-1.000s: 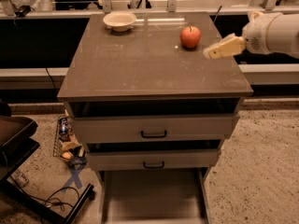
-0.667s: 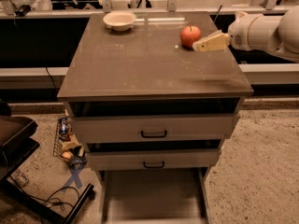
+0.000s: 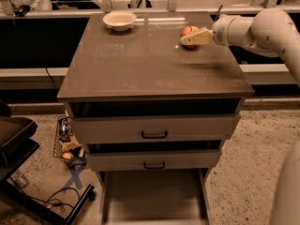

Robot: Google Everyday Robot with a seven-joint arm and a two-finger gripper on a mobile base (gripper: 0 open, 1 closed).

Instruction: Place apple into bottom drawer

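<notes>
One apple (image 3: pixel 189 30), just behind hand (image 3: pixel 186 40) — on cabinet top (image 3: pixel 140 64)

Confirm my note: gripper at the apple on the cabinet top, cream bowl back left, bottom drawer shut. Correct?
No: the camera view shows the bottom drawer pulled open, not shut. The rest holds: the gripper is at the apple on the cabinet top, the cream bowl at back left.
</notes>
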